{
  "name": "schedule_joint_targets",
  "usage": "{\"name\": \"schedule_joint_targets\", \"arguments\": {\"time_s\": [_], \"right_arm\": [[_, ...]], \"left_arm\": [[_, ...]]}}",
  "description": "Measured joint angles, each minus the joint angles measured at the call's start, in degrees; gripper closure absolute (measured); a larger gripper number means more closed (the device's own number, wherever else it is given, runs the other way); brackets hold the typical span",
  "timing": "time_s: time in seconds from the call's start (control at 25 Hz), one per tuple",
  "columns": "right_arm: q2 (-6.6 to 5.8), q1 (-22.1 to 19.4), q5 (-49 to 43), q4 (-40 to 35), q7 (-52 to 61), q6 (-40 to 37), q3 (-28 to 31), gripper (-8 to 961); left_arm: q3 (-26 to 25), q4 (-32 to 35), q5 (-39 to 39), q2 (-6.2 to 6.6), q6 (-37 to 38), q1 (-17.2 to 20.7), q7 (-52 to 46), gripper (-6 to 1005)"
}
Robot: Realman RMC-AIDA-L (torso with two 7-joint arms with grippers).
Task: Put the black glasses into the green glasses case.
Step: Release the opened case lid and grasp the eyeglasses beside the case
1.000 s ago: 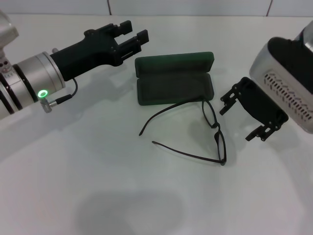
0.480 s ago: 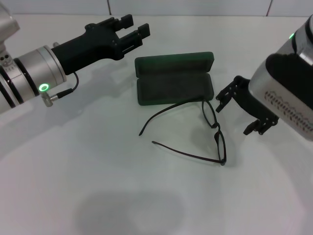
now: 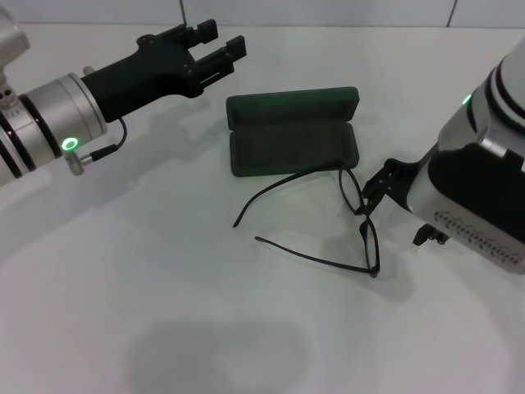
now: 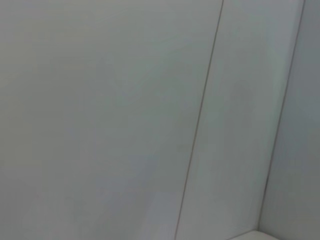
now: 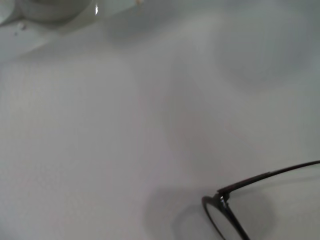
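Observation:
The black glasses (image 3: pixel 362 215) lie unfolded on the white table, front frame to the right and both temple arms reaching left. One lens rim and a temple arm of the glasses (image 5: pixel 223 197) show in the right wrist view. The green glasses case (image 3: pixel 293 150) lies open just behind them, its lid tipped back; one temple arm crosses its front edge. My right gripper (image 3: pixel 403 209) is low at the glasses' right side, fingers apart and holding nothing, partly hidden by the wrist. My left gripper (image 3: pixel 223 43) hovers open behind and left of the case.
The white table (image 3: pixel 164 287) stretches toward me in front of the glasses. A tiled wall runs along the back, and the left wrist view shows only the wall (image 4: pixel 100 100). A rounded white shape (image 5: pixel 45 7) shows far off in the right wrist view.
My right arm has swung down and in toward the glasses' front frame, and its wrist now covers much of the gripper. My left gripper drifted slightly back and away from the case.

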Motion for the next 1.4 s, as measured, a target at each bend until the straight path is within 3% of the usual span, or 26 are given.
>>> {"name": "schedule_joint_targets", "arguments": {"time_s": [1.4], "right_arm": [[0.17,1.46,-2.05,6.57,0.23,15.24,-11.36,298]], "left_arm": [[-0.06,-0.24,0.61,0.44,-0.08,-0.07,0.57,426]]}}
